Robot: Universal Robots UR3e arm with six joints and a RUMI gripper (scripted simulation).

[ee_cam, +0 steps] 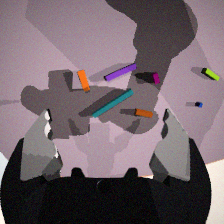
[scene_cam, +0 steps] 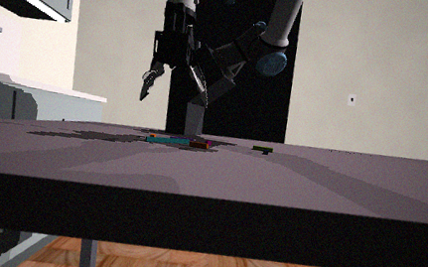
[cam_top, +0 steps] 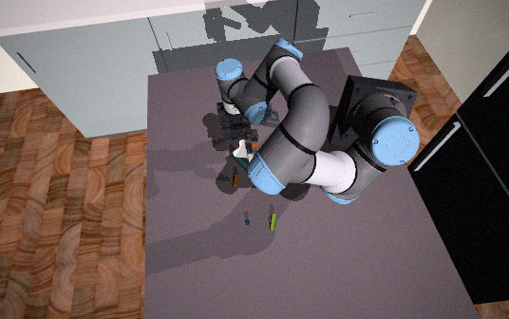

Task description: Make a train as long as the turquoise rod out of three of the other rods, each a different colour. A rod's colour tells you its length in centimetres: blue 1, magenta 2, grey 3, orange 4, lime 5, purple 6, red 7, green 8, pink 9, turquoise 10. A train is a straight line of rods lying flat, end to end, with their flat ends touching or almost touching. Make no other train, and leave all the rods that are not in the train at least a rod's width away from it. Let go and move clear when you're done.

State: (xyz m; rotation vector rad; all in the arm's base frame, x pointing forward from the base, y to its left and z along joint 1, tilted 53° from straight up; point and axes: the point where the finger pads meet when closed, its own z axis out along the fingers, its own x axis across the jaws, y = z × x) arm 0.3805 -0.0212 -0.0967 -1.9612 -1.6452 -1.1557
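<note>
My gripper [scene_cam: 174,102] [ee_cam: 107,109] is open and empty, high above the table. In the wrist view the turquoise rod [cam_top: 241,161] [scene_cam: 167,140] [ee_cam: 113,103] lies slanted between the fingertips. One orange rod [cam_top: 255,145] [ee_cam: 83,80] is at its upper left, another orange rod [cam_top: 235,180] [scene_cam: 198,145] [ee_cam: 144,113] at its lower right. A purple rod [ee_cam: 120,72] lies above it, with a magenta rod [scene_cam: 208,143] [ee_cam: 156,78] apart to the right. A lime rod [cam_top: 273,221] [scene_cam: 262,148] [ee_cam: 211,74] and a blue rod [cam_top: 247,222] [ee_cam: 199,104] lie farther right, apart. No rods touch. The arm hides purple and magenta in the top view.
The table [cam_top: 332,266] [scene_cam: 288,187] carries the arm's base [cam_top: 351,106] at its right side in the top view. Cabinets [cam_top: 104,71] stand beyond its back edge. Shadows of the arm fall across several rods.
</note>
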